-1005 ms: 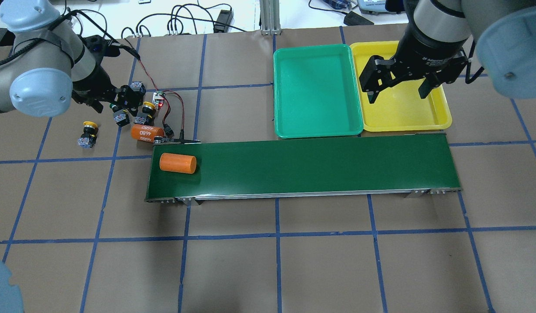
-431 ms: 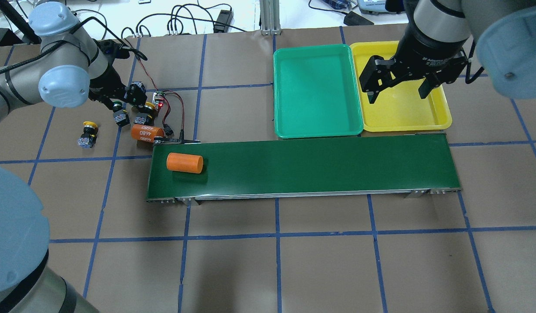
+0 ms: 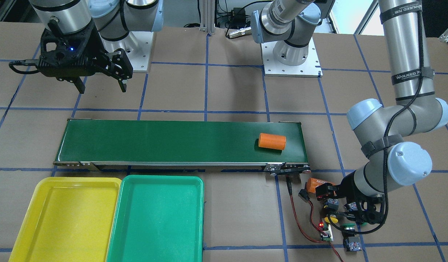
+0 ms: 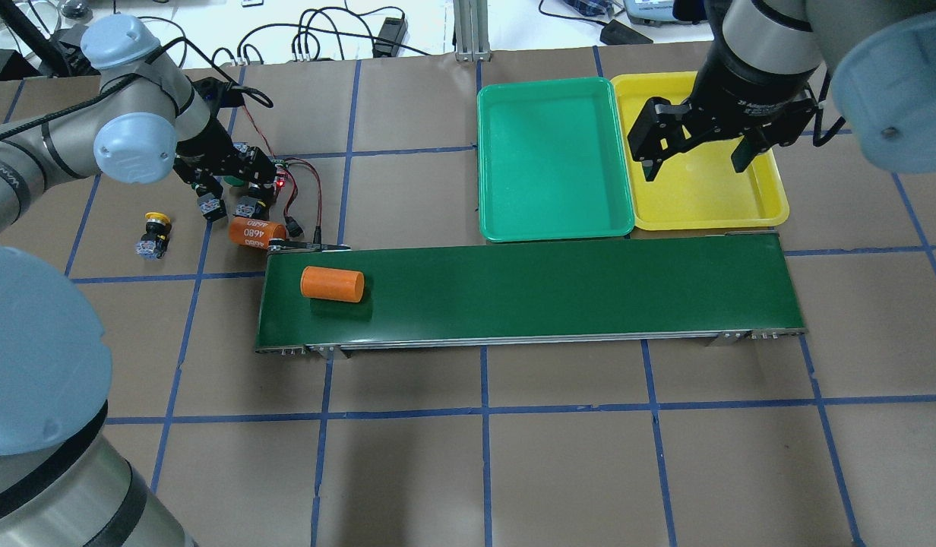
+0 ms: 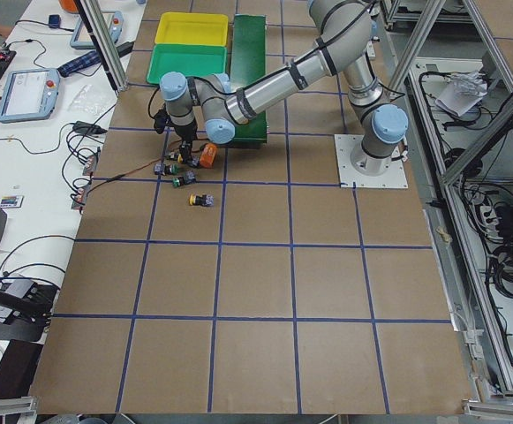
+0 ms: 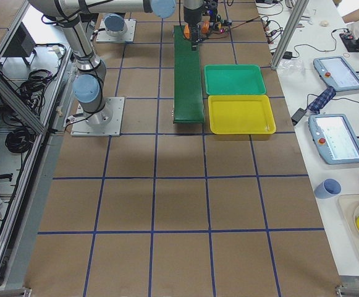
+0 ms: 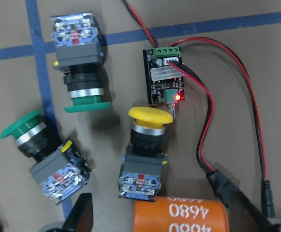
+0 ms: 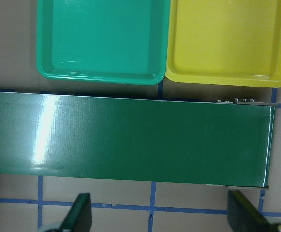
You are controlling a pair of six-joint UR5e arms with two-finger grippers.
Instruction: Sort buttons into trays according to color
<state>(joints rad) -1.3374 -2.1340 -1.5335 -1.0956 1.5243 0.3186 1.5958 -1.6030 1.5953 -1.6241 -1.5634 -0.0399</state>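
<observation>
Tabletop (image 3: 224, 91) seen from the operators' side: the yellow tray (image 3: 24, 225) and green tray (image 3: 158, 233) lie touching, just beside a long conveyor belt (image 3: 155, 142) that carries an orange cylinder (image 3: 271, 141). The right gripper (image 3: 102, 87) hangs high, fingers spread wide, holding nothing. Off the belt's far end, the left gripper (image 3: 346, 204) sits low over the buttons (image 3: 331, 218).

From overhead, the right gripper shows against the yellow tray. One yellow button (image 4: 153, 234) lies alone on the tabletop, apart from the cluster under the left gripper. All buttons are well apart from both trays.

Both side views show this layout too small for detail.

The left wrist camera looks down on two green buttons (image 7: 80, 63) and a second yellow button (image 7: 147, 150). They lie on their sides near a circuit board (image 7: 164, 79) and a labelled orange cylinder (image 7: 179, 217). Its fingers (image 7: 80, 217) stand wide apart, gripping nothing.

The right wrist camera shows its fingers (image 8: 80, 215) wide apart above the belt, with the trays beyond.
</observation>
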